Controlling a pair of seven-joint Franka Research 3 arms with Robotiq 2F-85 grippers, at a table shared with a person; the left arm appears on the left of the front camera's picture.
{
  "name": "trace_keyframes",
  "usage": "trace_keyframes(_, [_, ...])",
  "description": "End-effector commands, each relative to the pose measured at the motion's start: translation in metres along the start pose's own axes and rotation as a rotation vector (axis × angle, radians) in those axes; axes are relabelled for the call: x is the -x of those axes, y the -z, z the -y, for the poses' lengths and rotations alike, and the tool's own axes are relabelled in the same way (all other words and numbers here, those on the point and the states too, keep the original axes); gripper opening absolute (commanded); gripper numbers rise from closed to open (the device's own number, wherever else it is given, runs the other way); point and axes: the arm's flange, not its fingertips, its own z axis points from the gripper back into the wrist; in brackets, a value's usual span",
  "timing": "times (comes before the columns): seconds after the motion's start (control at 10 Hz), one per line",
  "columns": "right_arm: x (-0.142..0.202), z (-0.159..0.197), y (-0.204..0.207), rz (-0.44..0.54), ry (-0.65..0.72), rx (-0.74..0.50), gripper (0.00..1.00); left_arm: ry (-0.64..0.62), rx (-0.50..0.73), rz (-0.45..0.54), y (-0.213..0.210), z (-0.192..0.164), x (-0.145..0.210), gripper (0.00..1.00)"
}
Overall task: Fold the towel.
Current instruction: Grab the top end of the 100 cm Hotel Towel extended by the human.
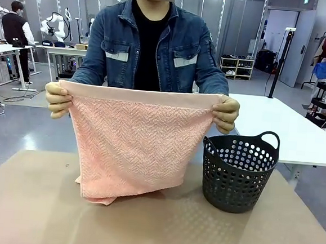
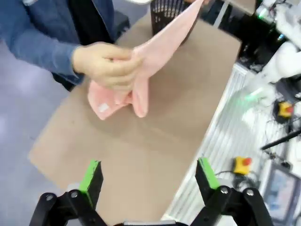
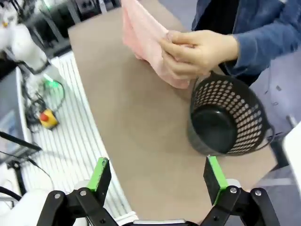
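Brown tabletop (image 1: 31, 213), lab benches behind. Towel (image 1: 132, 148) hangs just beside the dark perforated plastic basket (image 1: 238, 173), on its robot-left side. Top hem is stretched flat between the person's hands (image 1: 226, 113), bottom edge bunched on the tabletop. Pink terry, herringbone weave, smooth hem band. Judging by the drape: light, limp, grippy, not fragile, and it won't keep a fold unless laid flat. Best hold is probably the hem corners, pinching the band. Left end effector (image 2: 148, 172) wide open, holding nothing, towel ahead and basket beyond. Right end effector (image 3: 156, 167) also wide open and empty, basket ahead.
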Motion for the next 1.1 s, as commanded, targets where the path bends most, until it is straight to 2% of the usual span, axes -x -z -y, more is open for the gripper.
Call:
trace_keyframes(0.0, [-0.018,-0.016,0.017,-0.084,-0.121,0.081,1.0,0.159,-0.198,-0.064,0.03,0.025,-0.022,1.0])
trace_keyframes(0.1, [-0.04,-0.036,0.026,-0.133,-0.187,0.11,1.0,0.235,-0.275,-0.094,0.04,0.042,-0.042,1.0])
trace_keyframes(0.2, [-0.056,-0.049,0.035,-0.159,-0.233,0.129,1.0,0.299,-0.293,-0.104,0.05,0.055,-0.056,1.0])
trace_keyframes(0.4, [-0.08,-0.062,0.049,-0.171,-0.283,0.165,1.0,0.343,-0.264,-0.17,0.072,0.065,-0.065,1.0])
trace_keyframes(0.6, [-0.087,-0.064,0.058,-0.174,-0.286,0.164,1.0,0.349,-0.233,-0.162,0.079,0.063,-0.065,1.0])
trace_keyframes(0.7, [-0.088,-0.068,0.046,-0.163,-0.319,0.142,1.0,0.372,-0.246,-0.167,0.077,0.071,-0.071,1.0])
trace_keyframes(1.0, [-0.088,-0.068,0.046,-0.163,-0.319,0.142,1.0,0.372,-0.246,-0.167,0.077,0.071,-0.071,1.0])
